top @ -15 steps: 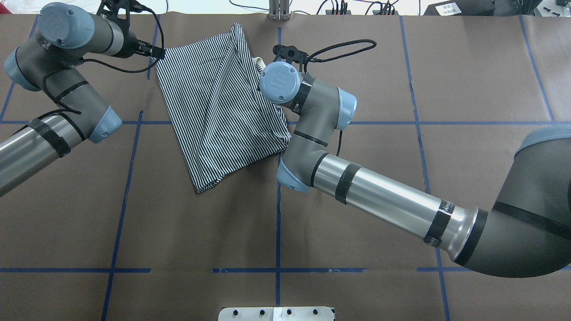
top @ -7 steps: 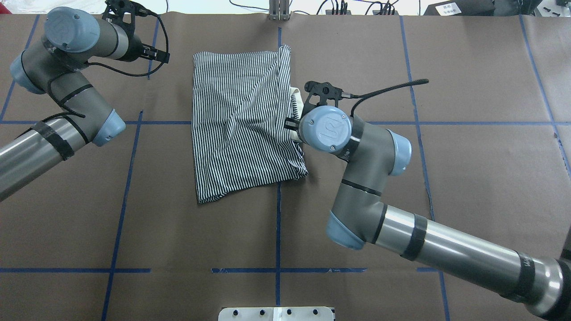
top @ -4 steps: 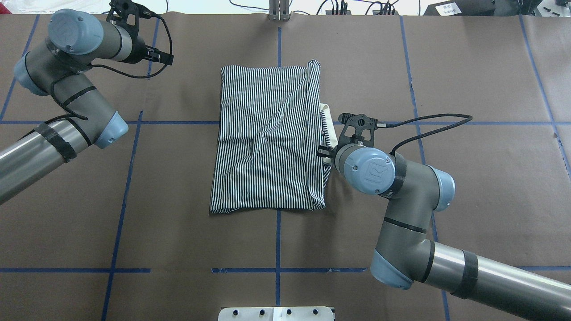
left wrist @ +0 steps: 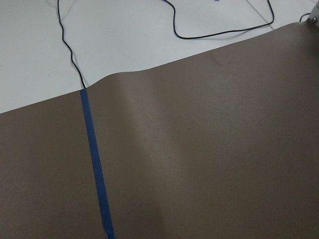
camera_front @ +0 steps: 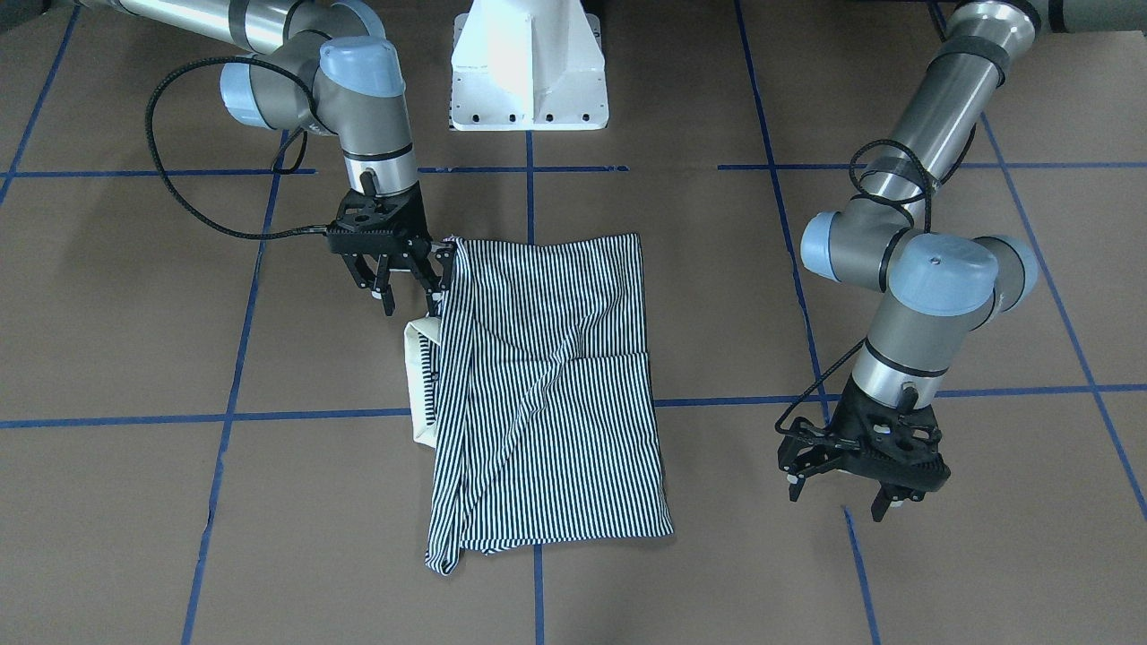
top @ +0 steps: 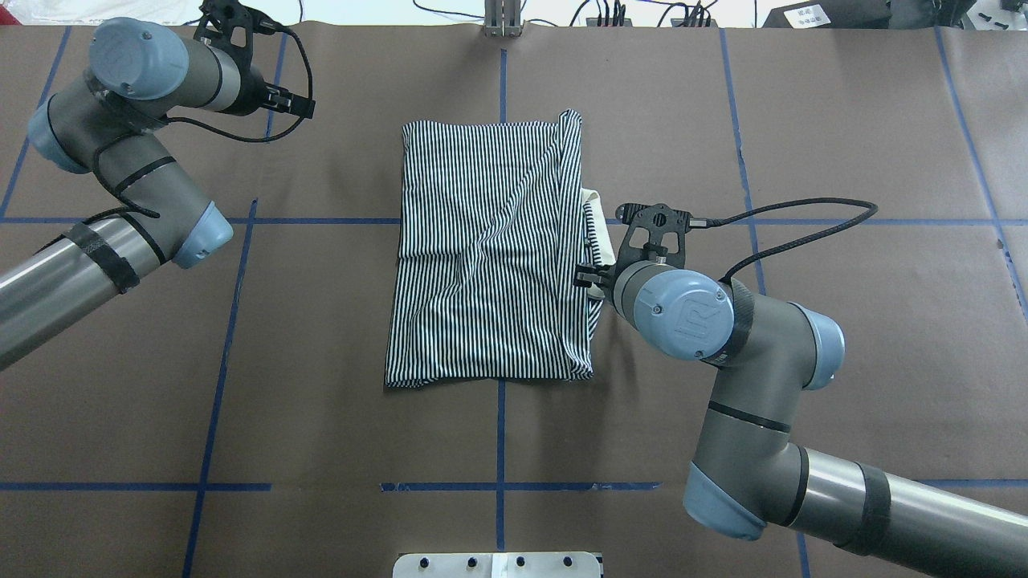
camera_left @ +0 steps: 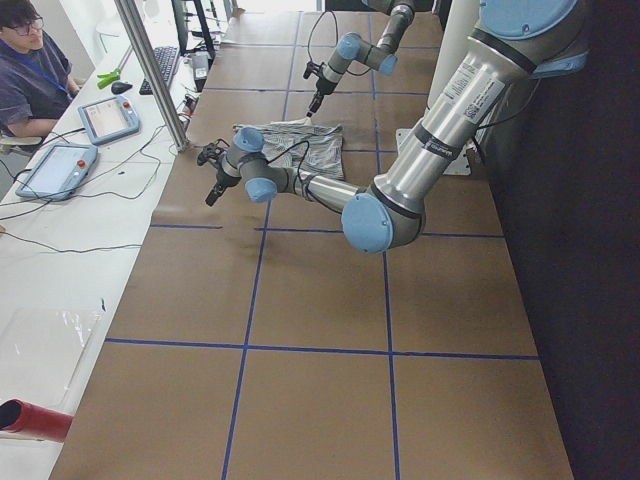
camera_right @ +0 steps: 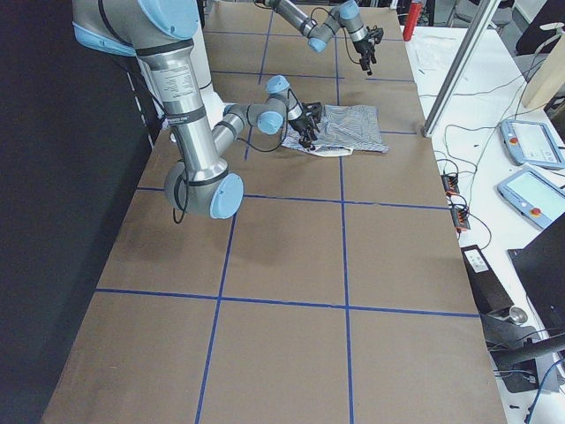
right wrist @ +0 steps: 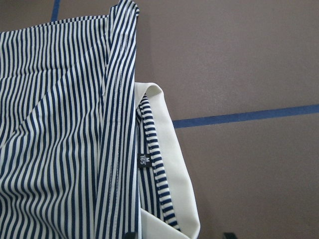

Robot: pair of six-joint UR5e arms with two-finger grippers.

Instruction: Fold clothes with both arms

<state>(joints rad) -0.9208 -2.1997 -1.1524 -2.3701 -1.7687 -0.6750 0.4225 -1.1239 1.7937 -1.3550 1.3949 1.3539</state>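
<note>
The polo shirt (top: pixel 482 257) is soft, matt cloth, lightly creased; its collar (right wrist: pixel 172 169) is smooth cream fabric. The table covering (top: pixel 843 120) is matt brown paper marked with blue tape (top: pixel 217 361). The right arm (top: pixel 907 506) and left arm (top: pixel 48 273) show shiny brushed metal tubes, matt grey housings and smooth plastic caps.

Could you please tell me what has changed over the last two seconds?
The navy-and-white striped polo shirt slid rightward, turning square, drawn by the black right tool at its cream collar. The black left tool stayed put.
</note>
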